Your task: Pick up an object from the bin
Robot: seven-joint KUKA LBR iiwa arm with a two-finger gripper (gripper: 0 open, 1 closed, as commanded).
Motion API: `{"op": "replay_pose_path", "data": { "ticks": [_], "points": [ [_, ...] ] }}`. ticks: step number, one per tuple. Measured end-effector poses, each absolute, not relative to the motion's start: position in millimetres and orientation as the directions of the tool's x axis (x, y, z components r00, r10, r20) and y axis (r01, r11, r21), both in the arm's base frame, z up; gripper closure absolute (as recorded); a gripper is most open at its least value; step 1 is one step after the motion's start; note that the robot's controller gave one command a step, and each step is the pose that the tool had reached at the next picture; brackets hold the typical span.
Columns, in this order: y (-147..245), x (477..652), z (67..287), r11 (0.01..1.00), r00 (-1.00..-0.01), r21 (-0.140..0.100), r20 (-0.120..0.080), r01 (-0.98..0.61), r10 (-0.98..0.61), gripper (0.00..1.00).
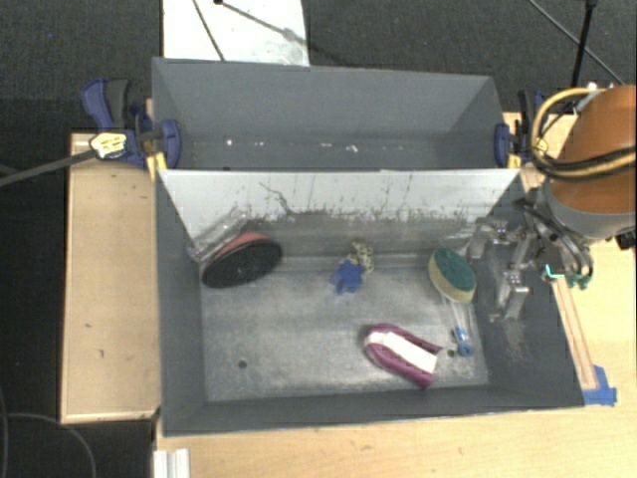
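Note:
My gripper [510, 302] hangs over the bin's right slope, open, with nothing between its fingers. Just to its left lies a dish brush [454, 275] with a green and yellow sponge head; its clear handle runs down towards the front and ends in a blue tip. A purple and white oblong object [401, 352] lies on the floor towards the front, left of that tip. The gripper touches neither of them.
A small blue toy figure [347, 277] with a speckled little lump [364, 257] beside it sits mid-floor near the back wall. A black disc with a red rim [241, 261] leans in the back left corner. The arm with its orange cover reaches in over the right rim.

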State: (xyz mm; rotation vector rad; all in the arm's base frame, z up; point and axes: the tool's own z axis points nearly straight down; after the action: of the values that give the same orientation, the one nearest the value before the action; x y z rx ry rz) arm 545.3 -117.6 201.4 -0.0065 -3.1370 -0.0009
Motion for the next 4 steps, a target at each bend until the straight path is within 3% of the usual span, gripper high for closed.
{"op": "replay_pose_path", "data": {
  "ticks": [1,2,3,4],
  "points": [
    [-122.5,575.4,77.7,1.0,-1.0,0.0,-0.011,-0.023,-0.023,0.0],
    [-124.9,575.0,78.8,0.995,-0.995,-0.003,-0.019,-0.103,-0.103,0.0],
    [-125.2,576.7,82.1,0.994,-0.994,-0.005,-0.026,-0.108,-0.108,1.0],
    [-125.1,574.5,78.0,0.994,-0.994,-0.004,-0.02,-0.11,-0.11,0.0]
  ]
}}
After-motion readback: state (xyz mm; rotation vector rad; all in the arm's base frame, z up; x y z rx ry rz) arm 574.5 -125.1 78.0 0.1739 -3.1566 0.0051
